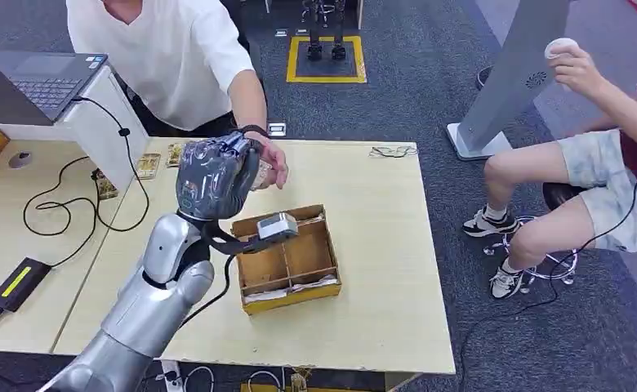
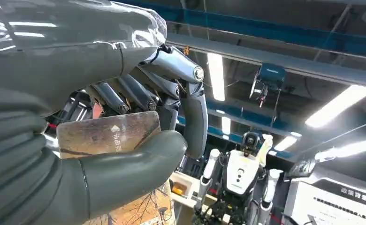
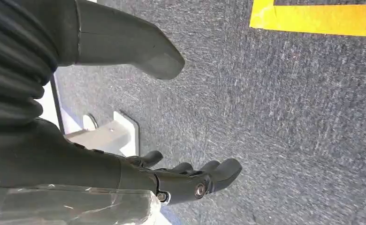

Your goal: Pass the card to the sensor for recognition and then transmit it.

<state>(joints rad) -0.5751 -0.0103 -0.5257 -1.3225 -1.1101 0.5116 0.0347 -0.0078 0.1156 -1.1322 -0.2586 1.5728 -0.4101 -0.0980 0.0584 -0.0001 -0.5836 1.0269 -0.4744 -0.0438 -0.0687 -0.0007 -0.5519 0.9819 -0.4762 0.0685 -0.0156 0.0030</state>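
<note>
- pinching the card (image 2: 108,136) between thumb and fingers of the left hand (image 1: 216,175), raised over the far side of the table (image 1: 380,269), right beside a person's hand (image 1: 273,167).
- holding the card by one end only in the left wrist view, with the thumb (image 2: 134,171) overlapping the lower edge; judging the grip thin, so risking a slip or a twist during any quick wrist turn.
- risking a drop onto the table or into the wooden tray (image 1: 287,261) if the fingers loosen before the person takes hold.
- risking a bump with the person's hand, sitting almost against the robot's.
- possibly skipping the read: grey sensor (image 1: 276,226) mounted at the left wrist, below and just beside the raised hand; not possible to tell from here whether recognition is done.
- hanging the right hand (image 3: 190,180) low over the carpet, fingers loosely spread, holding nothing.
- noting around: laptop (image 1: 42,82) on the side desk, black cables (image 1: 70,196) trailing across it, second person seated to the right, well apart.
- watching the forearm cable near the tray edge; possibly snagging the tray on the way back down.
</note>
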